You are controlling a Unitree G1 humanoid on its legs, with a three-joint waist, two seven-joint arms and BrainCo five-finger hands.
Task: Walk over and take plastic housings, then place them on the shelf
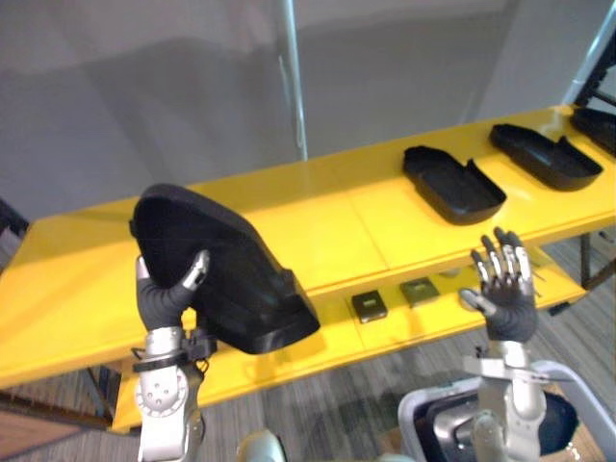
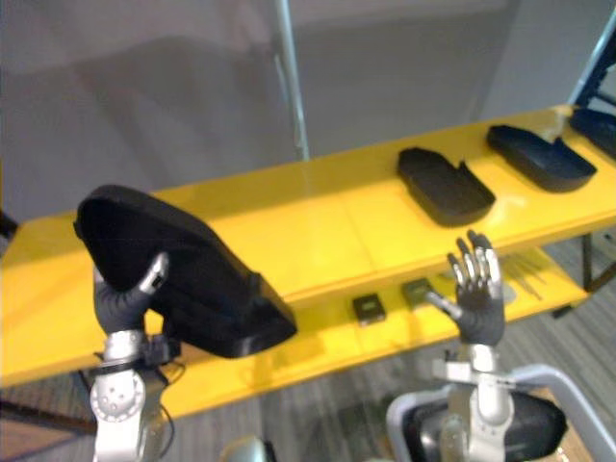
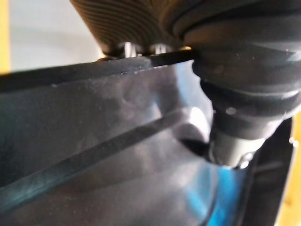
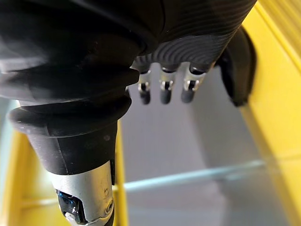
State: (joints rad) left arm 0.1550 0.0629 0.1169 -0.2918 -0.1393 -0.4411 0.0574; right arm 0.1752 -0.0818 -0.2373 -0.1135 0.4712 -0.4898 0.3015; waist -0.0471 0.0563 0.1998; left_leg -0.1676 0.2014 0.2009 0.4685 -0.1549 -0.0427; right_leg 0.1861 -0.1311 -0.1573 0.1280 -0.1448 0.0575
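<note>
- My left hand [image 1: 166,300] has the big black housing [image 1: 231,274] pinched at its rim, thumb on one face and fingers behind the wall. It's up in the air at the near left, in front of the yellow shelf [image 1: 327,207], not set down.
- First worry: the grip sits at one end, so most of the shell juts out to the right. I reckon that weight could twist it in the pinch and let it slip.
- Second worry: its low near corner could catch the shelf's near edge going in and lever it loose.
- My right hand [image 1: 505,298] is raised on the right, fingers spread, holding nothing, so it gives no support.
- Other housings [image 1: 452,183] lie far right on the top. Setting down at the left keeps well apart from them.
- Small dark parts [image 1: 370,306] sit on the lower tier [image 1: 318,351], near where a dropped housing could land.
</note>
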